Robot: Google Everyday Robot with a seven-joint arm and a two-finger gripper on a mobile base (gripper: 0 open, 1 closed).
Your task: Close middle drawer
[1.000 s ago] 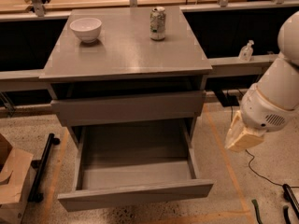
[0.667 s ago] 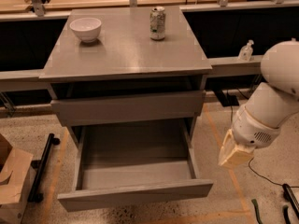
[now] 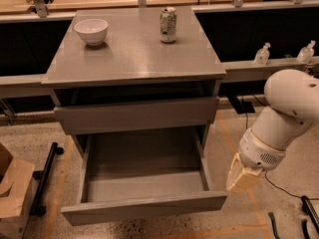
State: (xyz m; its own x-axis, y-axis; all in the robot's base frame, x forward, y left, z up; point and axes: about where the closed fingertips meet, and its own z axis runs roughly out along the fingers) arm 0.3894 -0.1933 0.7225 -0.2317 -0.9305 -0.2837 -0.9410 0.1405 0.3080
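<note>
The grey cabinet [image 3: 134, 59] stands in the middle of the camera view. Its middle drawer [image 3: 144, 208] is pulled far out, showing a bare grey inside and a plain flat front. The taller-fronted drawer [image 3: 137, 116] above it sits nearly flush. The lowest drawer is hidden below the open one. My gripper [image 3: 242, 178], tan and pointing down on the white arm [image 3: 284, 118], hangs just right of the open drawer's right front corner, apart from it and holding nothing I can see.
A white bowl [image 3: 91, 31] and a drink can [image 3: 168, 25] stand on the cabinet top. A cardboard box [image 3: 12, 188] and a black bar [image 3: 45, 178] lie on the floor at left. Two small bottles [image 3: 261, 54] stand on the ledge at right. Cables lie at bottom right.
My arm and gripper have moved down and left, closer to the open drawer's right front corner. The drawer has not moved.
</note>
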